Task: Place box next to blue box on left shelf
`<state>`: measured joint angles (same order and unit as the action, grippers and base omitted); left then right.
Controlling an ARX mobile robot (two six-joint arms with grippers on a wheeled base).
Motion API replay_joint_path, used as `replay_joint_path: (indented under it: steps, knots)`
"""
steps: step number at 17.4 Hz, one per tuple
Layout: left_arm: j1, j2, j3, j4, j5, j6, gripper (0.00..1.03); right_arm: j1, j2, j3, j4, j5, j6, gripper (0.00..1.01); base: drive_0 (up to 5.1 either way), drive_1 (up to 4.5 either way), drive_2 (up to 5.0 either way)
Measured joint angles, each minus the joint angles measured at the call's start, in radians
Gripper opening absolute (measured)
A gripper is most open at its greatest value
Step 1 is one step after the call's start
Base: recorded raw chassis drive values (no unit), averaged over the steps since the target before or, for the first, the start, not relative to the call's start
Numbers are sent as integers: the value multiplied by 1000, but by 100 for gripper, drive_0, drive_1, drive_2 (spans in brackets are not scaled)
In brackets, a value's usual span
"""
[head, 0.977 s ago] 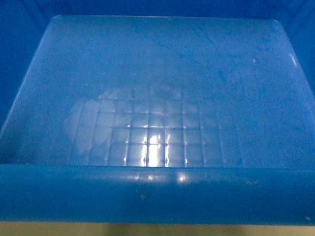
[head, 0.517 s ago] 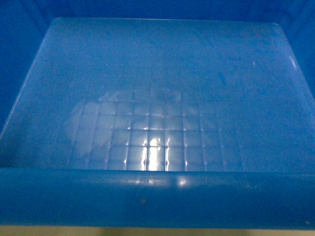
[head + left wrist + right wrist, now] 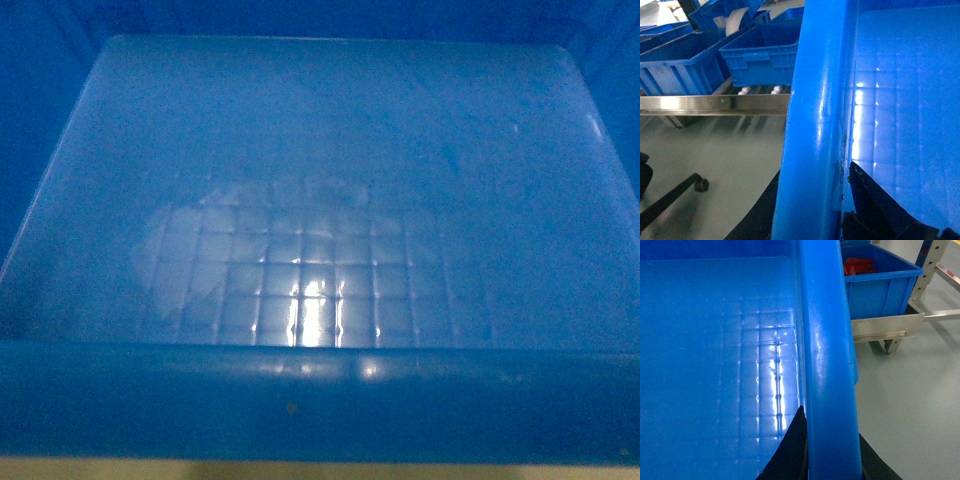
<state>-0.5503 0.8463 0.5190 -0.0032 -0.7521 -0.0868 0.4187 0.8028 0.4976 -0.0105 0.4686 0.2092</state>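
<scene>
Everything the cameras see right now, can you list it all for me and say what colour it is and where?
box: one, blue, empty, fills the head view, held by its side rims
other blue boxes: several, blue, on the rack to the left of the held box
box with red things: one, blue with red contents, on the rack to the right
shelf rail: one, shiny silver, under the left boxes, small white rollers behind it
rack leg: grey-blue metal, far right
floor: grey, below
left gripper: black, clamped over the box's left rim
right gripper: black, clamped over the box's right rim
</scene>
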Motion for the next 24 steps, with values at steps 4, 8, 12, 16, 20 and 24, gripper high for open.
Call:
replay_joint_path:
  steps: [4,8,12,16,20,24]
  knots:
    - [0,0,0,0,0,0,33,0,0,0,0,0,0,9,0,0,0]
    - [0,0,-3,-6,2,-3,33,0,0,-1,-10,-2,2,9,0,0,0]
    - [0,0,-3,-4,1,-4,33,0,0,-1,-4,-2,1,9,0,0,0]
    - [0,0,-3,-3,0,-4,33,0,0,-1,-3,-2,0,9,0,0,0]
    - [0,-4,-3,0,-1,-3,33,0,-2,-1,3,-1,0,9,2,324,-320]
    - [0,-3,-3,0,0,-3,33,0,0,-1,0,-1,0,9,15,446,-417]
